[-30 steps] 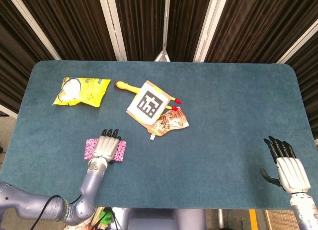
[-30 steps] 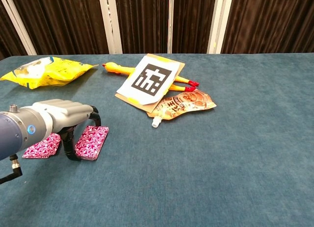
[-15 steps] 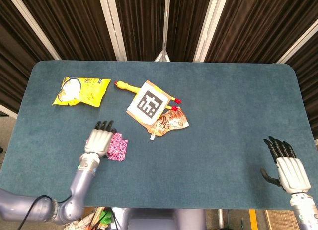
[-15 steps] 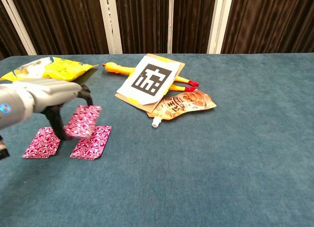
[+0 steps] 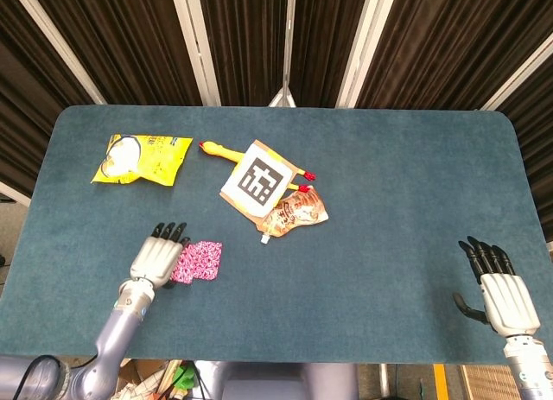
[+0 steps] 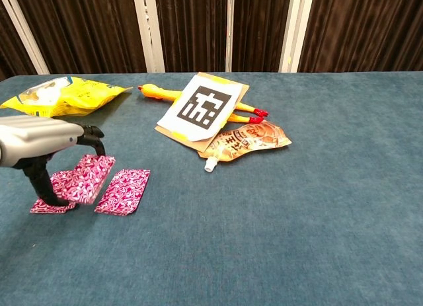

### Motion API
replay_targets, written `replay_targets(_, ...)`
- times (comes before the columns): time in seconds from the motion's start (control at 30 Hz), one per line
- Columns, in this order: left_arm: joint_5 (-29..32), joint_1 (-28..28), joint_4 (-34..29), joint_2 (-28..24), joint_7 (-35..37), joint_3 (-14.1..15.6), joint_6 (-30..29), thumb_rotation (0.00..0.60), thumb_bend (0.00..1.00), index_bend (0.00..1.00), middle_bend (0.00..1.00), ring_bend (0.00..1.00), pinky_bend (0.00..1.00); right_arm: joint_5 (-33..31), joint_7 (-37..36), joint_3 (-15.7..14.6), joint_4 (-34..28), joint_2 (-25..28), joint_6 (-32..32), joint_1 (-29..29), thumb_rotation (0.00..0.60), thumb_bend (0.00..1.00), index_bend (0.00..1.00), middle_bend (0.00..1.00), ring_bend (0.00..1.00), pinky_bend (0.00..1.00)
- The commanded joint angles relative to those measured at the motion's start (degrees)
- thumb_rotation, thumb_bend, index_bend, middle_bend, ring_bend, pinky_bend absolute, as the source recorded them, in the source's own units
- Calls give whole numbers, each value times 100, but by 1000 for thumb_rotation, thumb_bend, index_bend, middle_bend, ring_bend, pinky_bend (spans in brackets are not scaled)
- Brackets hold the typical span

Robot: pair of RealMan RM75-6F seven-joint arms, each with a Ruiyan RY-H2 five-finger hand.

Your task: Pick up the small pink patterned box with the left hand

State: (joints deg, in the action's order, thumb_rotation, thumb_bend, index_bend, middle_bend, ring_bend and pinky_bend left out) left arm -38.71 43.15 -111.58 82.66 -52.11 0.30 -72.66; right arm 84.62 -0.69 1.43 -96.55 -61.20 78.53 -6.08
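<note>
In the chest view my left hand holds a small pink patterned box off the table, between its thumb below and its fingers above. The box is tilted, its right end higher. Two flat pink patterned pieces stay on the cloth beneath it, one at the right and one mostly hidden by the hand. The head view shows the left hand near the table's front left, with pink showing past its fingers. My right hand hovers at the front right edge, fingers spread, holding nothing.
A yellow snack bag lies at the back left. A card with a black-and-white marker covers a rubber chicken, and an orange spouted pouch lies next to it. The blue table has bare cloth on its right half.
My left hand closed on the pink box, lifted it off the table, then carried it left and toward the front edge. The box now tilts more. The right hand has not moved.
</note>
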Motion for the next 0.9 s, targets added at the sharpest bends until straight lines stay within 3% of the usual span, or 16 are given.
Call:
replay_targets(0.03,-404,-86,-266,-63,91,219,57,600,442,484,0,0,0,-3,1,1,4,-2,7,5,600,362,0,0,0,18)
replay_targets(0.27,-872,-22,-415,81,-58,437,264,600,441,463,0,0,0,-15,2,8,-7,-11,13,9,600,362,0,0,0,18)
replay_targets(0.47,-827,168,-257,353,-452,485,462,600,430,434,0,0,0,-28,-48,34,2,-17,42,14,600,362,0,0,0,18)
replay_targets(0.77,-322,401,-129,608,-821,471,650,600,347,304,0,0,0,9,-102,51,12,-30,98,21,600,362,0,0,0,18)
replay_targets(0.9,-215,462,-97,657,-853,479,704,600,303,189,0,0,0,4,-110,53,15,-31,100,24,600,363,0,0,0,19)
